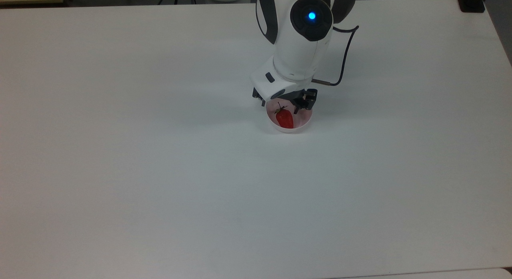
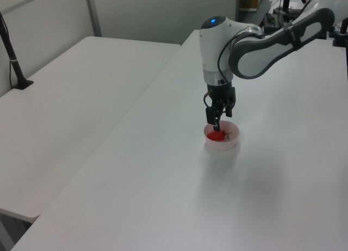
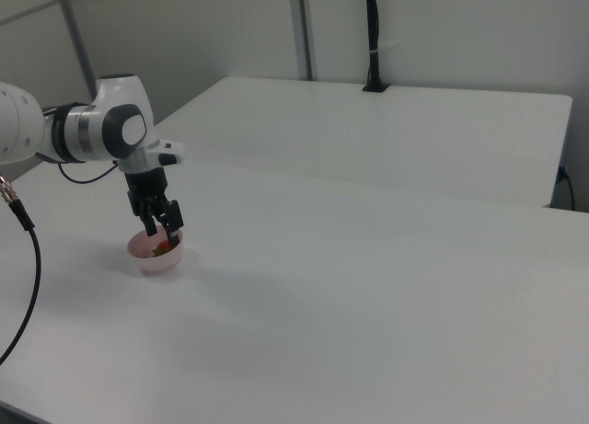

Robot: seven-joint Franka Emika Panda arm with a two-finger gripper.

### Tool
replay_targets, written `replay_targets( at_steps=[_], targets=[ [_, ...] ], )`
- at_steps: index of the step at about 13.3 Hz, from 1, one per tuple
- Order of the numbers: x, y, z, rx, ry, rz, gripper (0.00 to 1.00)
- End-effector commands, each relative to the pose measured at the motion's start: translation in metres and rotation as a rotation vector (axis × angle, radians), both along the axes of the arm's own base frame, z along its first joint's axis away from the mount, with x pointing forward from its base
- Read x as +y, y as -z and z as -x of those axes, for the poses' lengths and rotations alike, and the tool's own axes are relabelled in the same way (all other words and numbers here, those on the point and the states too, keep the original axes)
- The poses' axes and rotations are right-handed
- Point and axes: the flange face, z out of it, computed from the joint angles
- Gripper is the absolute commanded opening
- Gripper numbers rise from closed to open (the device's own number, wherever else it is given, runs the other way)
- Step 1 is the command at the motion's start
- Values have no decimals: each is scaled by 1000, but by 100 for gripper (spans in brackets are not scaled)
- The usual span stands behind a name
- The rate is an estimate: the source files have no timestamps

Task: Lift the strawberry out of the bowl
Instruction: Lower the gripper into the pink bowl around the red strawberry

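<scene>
In the top view the strawberry (image 1: 285, 118) lies in the bowl (image 1: 306, 121), stem toward the spread-fingered hand (image 1: 282, 102) above.

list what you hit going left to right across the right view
robot arm → pink bowl with the strawberry in it and the gripper over it → bare white table → black post on the far table

A red strawberry (image 1: 285, 118) with dark green cap lies in a pale pink bowl (image 1: 305, 123) on a white table (image 1: 160, 171).
</scene>
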Motion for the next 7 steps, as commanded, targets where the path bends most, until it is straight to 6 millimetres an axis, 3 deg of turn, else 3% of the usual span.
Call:
replay_targets(
  at_steps=[1, 7],
  targets=[
    [14, 20, 3, -21, 32, -3, 86],
    [28, 29, 7, -14, 23, 7, 82]
  ],
)
